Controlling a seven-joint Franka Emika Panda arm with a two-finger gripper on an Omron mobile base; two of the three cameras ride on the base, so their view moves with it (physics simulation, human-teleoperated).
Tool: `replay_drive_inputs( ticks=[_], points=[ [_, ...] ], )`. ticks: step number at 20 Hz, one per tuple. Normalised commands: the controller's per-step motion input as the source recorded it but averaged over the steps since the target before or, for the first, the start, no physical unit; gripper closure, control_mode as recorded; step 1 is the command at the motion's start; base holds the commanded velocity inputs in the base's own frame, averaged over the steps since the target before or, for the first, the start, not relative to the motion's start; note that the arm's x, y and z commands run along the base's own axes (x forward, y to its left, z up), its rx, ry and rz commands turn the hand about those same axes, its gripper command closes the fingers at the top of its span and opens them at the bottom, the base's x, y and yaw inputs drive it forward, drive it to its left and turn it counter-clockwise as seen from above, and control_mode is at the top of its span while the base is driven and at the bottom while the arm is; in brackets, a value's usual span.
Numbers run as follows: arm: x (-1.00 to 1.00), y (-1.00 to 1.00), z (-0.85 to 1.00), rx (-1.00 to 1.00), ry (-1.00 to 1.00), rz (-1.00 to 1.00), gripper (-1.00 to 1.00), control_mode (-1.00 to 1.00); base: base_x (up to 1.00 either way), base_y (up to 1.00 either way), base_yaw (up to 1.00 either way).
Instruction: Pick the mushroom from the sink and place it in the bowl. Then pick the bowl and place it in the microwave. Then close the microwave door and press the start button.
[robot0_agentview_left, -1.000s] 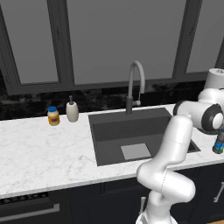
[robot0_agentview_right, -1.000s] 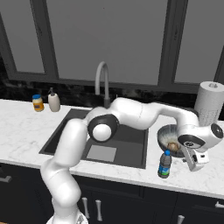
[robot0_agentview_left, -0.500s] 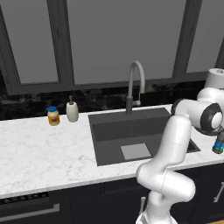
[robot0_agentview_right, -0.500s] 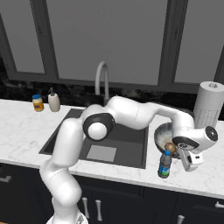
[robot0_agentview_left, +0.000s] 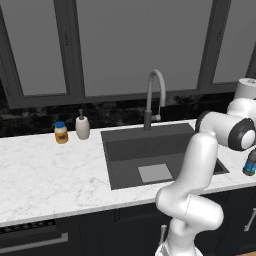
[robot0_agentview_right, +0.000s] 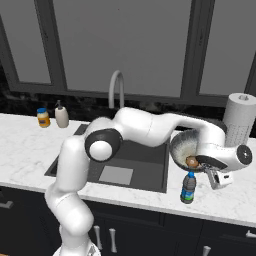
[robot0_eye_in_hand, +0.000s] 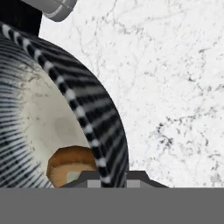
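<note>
In the left base view, the sink (robot0_agentview_left: 150, 155) is being shown set into the marble desk (robot0_agentview_left: 45, 175); in the right base view, the mushroom (robot0_agentview_right: 191, 161) is being held inside the bowl (robot0_agentview_right: 181, 143), the hand (robot0_agentview_right: 214, 176) being raised at its rim; in the hand view, the rim is being straddled by the fingertips (robot0_eye_in_hand: 92, 180).

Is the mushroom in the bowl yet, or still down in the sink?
In the bowl. The mushroom lies on the creamy inside of the bowl, just within its rim, which is being lifted off the counter.
</note>
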Motion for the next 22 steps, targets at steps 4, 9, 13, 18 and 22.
replay_drive_inputs(
  ticks=[4,9,13,18,22],
  points=[
    [0.00,0.00,0.99,0.00,-0.13,0.00,1.00,-1.00,0.00,0.00,0.00],
    [0.00,0.00,0.99,0.00,-0.09,0.00,1.00,-1.00,0.00,0.00,0.00],
    [-0.25,0.07,0.88,0.00,-0.06,0.00,1.00,-1.00,0.00,0.00,0.00],
    [-0.44,0.20,0.74,0.00,-0.05,0.00,1.00,-1.00,0.00,0.00,0.00],
    [-0.56,0.25,0.49,0.00,-0.05,0.00,1.00,-1.00,0.00,0.00,0.00]
  ],
)
